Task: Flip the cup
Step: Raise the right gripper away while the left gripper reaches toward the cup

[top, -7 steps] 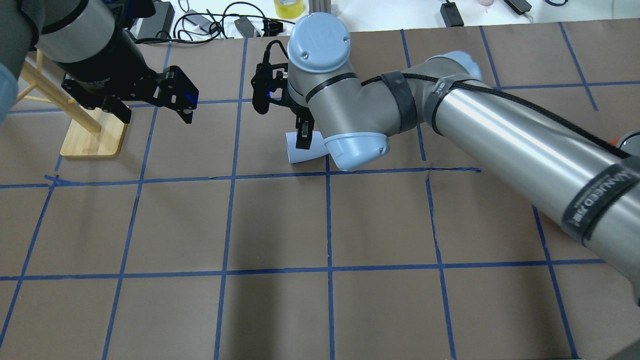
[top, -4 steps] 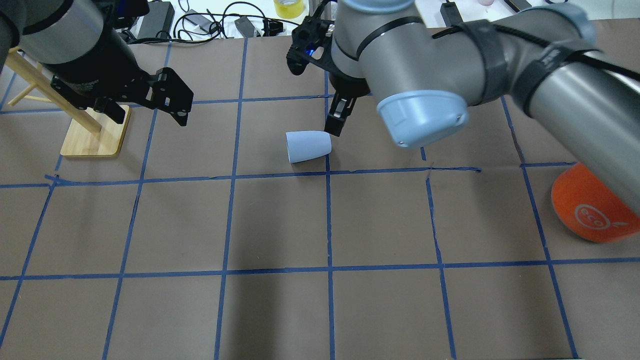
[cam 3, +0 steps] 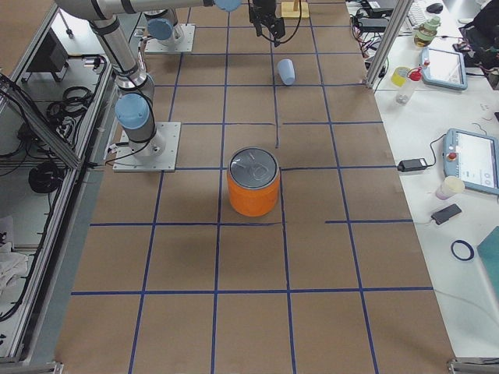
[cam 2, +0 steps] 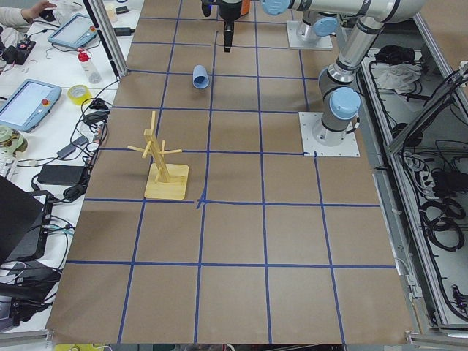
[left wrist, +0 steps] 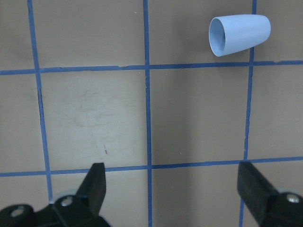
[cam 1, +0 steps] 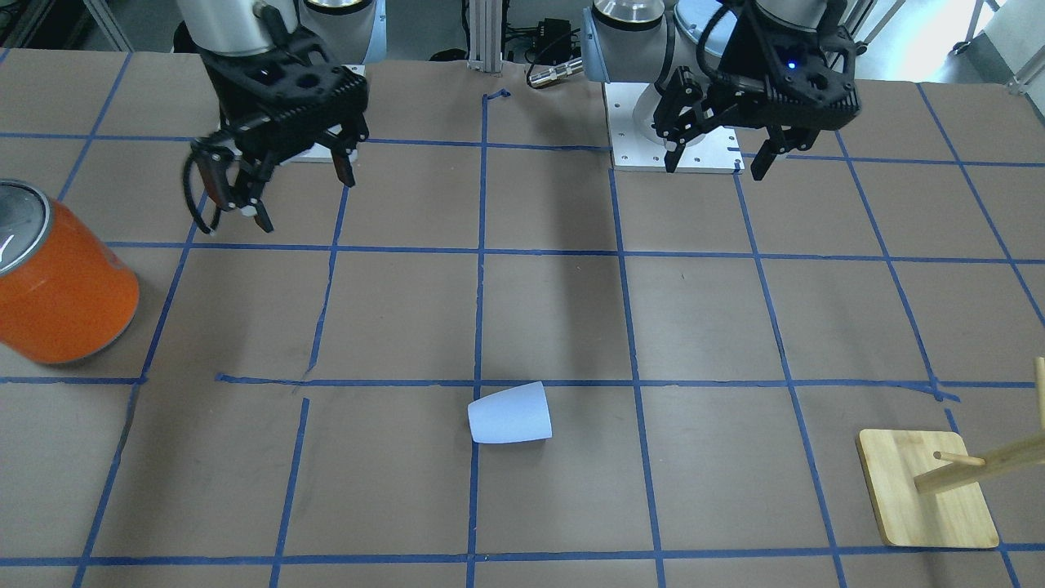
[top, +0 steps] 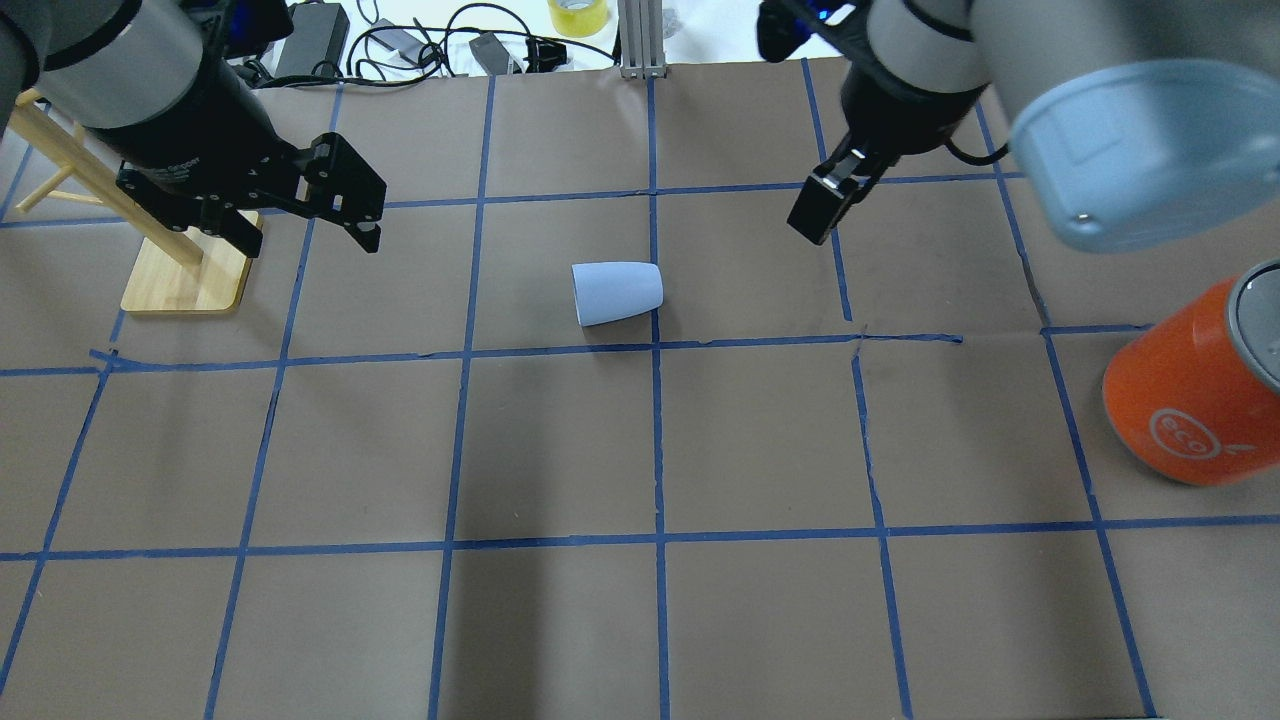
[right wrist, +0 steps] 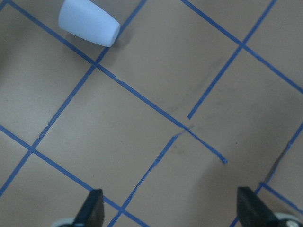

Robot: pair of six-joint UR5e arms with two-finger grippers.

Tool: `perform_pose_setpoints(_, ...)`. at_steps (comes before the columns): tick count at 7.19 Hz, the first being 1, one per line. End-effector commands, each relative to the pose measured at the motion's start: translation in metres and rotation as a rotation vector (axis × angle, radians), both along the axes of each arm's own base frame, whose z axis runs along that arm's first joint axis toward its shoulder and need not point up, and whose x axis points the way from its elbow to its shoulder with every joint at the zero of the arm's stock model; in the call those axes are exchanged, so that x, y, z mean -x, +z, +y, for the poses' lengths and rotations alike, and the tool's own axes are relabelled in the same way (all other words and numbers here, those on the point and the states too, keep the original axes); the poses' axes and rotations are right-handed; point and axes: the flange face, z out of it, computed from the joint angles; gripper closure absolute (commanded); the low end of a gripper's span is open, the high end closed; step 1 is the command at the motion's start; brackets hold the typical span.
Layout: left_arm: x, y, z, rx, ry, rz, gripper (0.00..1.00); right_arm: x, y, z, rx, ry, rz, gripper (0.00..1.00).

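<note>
The cup [top: 617,293] lies on its side near the middle of the desk [top: 560,440], a bit toward the far edge, with nothing holding it, as the left gripper [left wrist: 173,189] and right gripper [right wrist: 171,208] both hang wide open and empty

Looks down on a brown table [right wrist: 118,146] gridded with blue tape lines [right wrist: 142,98] that run diagonally. Catches the cup [right wrist: 88,23] in the upper left corner, lying on its side, pale blue-white, narrow closed end pointing lower right, wider end toward the upper left and reaching the top edge. Places it just beside a crossing of two tape lines. Shows a break and a small offset in the tape near the middle. Frames the right gripper [right wrist: 173,210] along the bottom edge, only two dark fingertips [right wrist: 93,208] in sight, spread wide, bare brown surface between them, well apart from the cup.
</note>
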Motion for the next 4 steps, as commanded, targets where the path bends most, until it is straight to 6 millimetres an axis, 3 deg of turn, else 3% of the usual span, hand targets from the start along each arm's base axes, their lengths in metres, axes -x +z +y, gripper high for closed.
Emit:
perform_pose_setpoints(1, -0.018, -0.052, -0.037, -0.006, 0.058, 0.197, 0.00, 0.028, 0.014, 0.019, -0.043, -0.240, -0.019, 0.00)
perform_pose_setpoints(3, -0.013, -0.135, -0.078, -0.007, 0.057, 0.329, 0.00, 0.031, 0.015, 0.019, -0.043, -0.389, -0.036, 0.00)
perform_pose_setpoints(4, -0.010, -0.161, -0.092, -0.021, 0.063, 0.390, 0.00, 0.036, 0.017, 0.019, -0.042, -0.438, -0.042, 0.00)
